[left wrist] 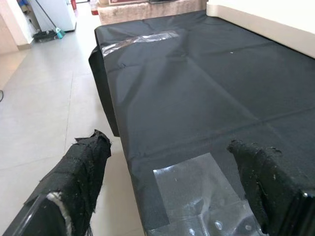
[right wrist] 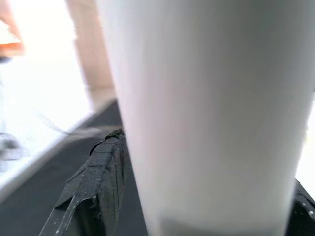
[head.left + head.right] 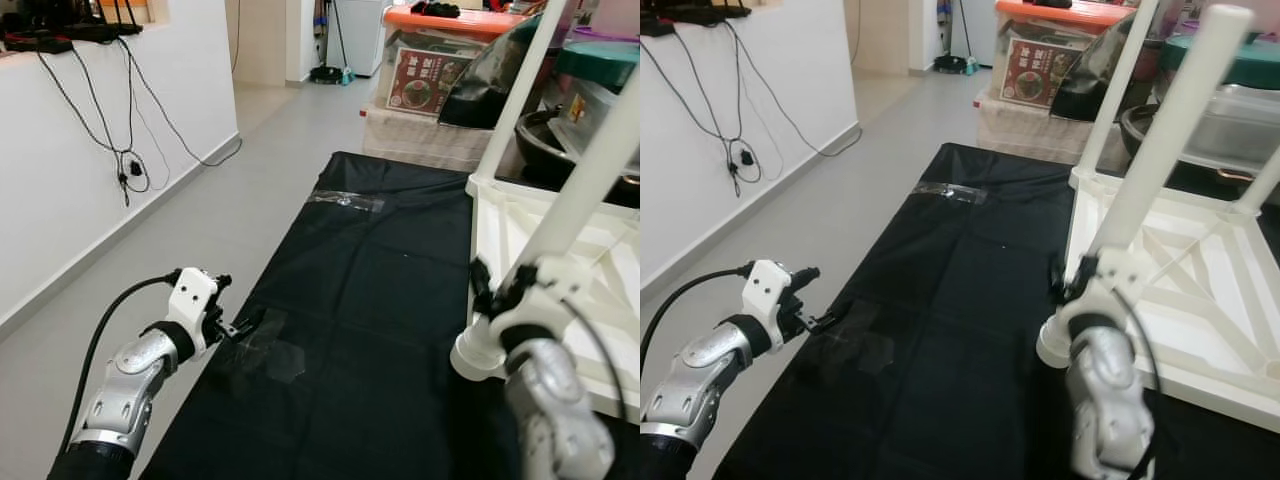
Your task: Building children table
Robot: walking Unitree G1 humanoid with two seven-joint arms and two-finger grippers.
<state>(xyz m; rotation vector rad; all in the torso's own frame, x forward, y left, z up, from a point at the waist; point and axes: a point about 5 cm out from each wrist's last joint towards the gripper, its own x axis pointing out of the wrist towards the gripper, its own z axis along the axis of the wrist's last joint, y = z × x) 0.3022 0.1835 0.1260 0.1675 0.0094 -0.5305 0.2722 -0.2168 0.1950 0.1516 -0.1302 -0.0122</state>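
While the right gripper point(image 3: 1072, 285) stood open round the white table leg point(image 3: 1140, 190) just above its socket, the upturned tabletop point(image 3: 1200, 290) lay beside it. Leg looked stiff, light, probably slick; hold low. Left gripper point(image 3: 238, 328) hung apart, empty, over black cloth point(image 3: 380, 290).

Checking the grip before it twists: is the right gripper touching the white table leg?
Not touching. In the right wrist view the white leg sits between the right gripper's fingers, not pressed against them.
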